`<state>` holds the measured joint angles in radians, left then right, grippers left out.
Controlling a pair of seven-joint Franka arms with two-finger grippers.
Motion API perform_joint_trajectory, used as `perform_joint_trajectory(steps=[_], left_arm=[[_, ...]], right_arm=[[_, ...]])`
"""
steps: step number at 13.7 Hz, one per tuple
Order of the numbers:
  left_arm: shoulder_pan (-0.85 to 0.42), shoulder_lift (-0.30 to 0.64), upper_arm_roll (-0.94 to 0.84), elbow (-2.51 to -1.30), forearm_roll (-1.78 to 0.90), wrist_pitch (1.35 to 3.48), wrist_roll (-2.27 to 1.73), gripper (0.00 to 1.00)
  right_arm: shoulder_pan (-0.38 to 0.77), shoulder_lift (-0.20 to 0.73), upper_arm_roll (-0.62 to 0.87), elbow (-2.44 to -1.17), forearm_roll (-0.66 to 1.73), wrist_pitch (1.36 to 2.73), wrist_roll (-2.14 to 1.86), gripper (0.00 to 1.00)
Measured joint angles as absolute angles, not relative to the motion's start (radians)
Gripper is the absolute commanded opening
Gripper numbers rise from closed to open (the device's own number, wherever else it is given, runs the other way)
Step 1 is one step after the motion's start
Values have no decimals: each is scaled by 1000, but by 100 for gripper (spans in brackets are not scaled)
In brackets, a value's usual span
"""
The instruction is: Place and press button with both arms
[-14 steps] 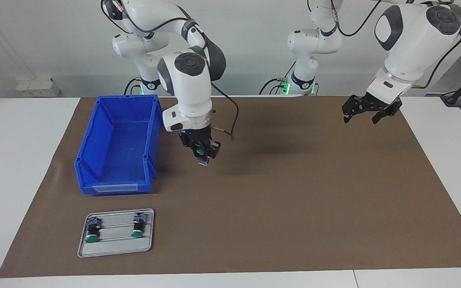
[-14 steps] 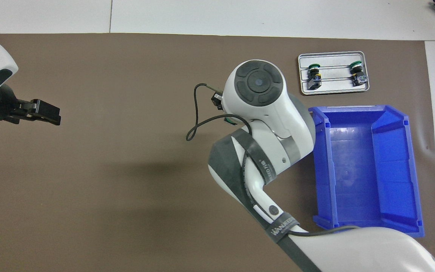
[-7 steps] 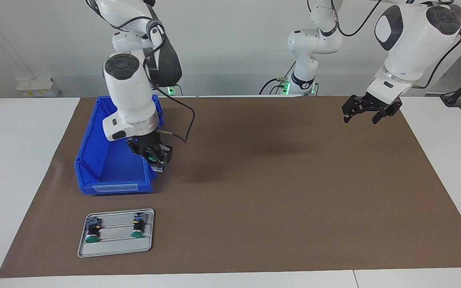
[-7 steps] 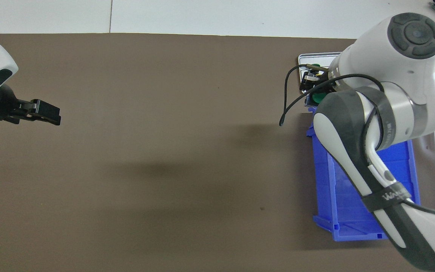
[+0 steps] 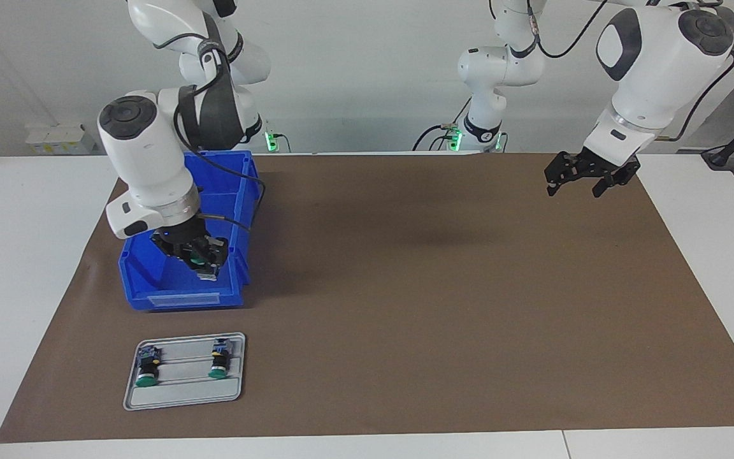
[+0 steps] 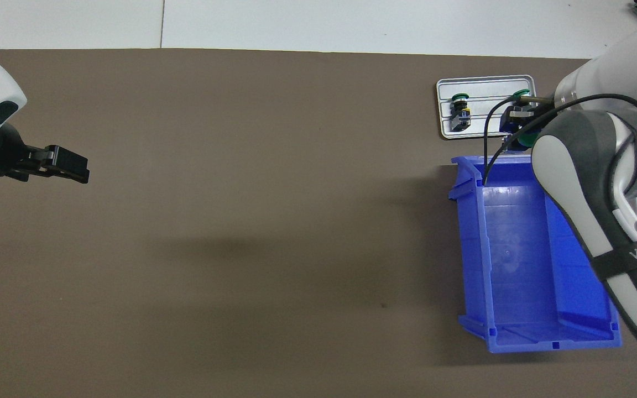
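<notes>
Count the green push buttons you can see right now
3. Two lie on the grey tray: one button toward the right arm's end, another beside it. The third is held in the right gripper over the blue bin.

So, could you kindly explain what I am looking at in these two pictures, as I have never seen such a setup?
Two white jointed robot arms work at a table covered by a brown mat. One picture faces them; the other looks down from above their end. The right gripper, its fingers shut, holds a small green-capped push button over the blue plastic bin. Farther from the robots, a grey metal tray carries two more buttons. The left gripper waits open over the mat.
</notes>
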<state>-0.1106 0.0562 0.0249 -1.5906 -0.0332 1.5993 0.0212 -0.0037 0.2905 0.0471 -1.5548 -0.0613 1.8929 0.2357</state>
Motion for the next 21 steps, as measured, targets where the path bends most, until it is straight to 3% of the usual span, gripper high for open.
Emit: perform_joint_trajectory(steps=[6,17,19,20,21], left_arm=[[-111,56,25,-1591,-33,1599,21,100],[-110,56,25,-1591,-33,1600,21,100],[-110,56,25,-1591,-33,1600,21,100],[-110,56,25,-1591,-33,1600,21,100],[-110,56,25,-1591,-33,1600,21,100]], right_arm=[[-65,265,48,-1685,-42,1921,85,0],[-93,260,54,-1954,-21,2231,26,0],[-93,259,55,-1966,-20,2249,29,63],[-93,259,55,-1967,-20,2250,29,81],[-93,258,55,-1967,-20,2251,29,83]])
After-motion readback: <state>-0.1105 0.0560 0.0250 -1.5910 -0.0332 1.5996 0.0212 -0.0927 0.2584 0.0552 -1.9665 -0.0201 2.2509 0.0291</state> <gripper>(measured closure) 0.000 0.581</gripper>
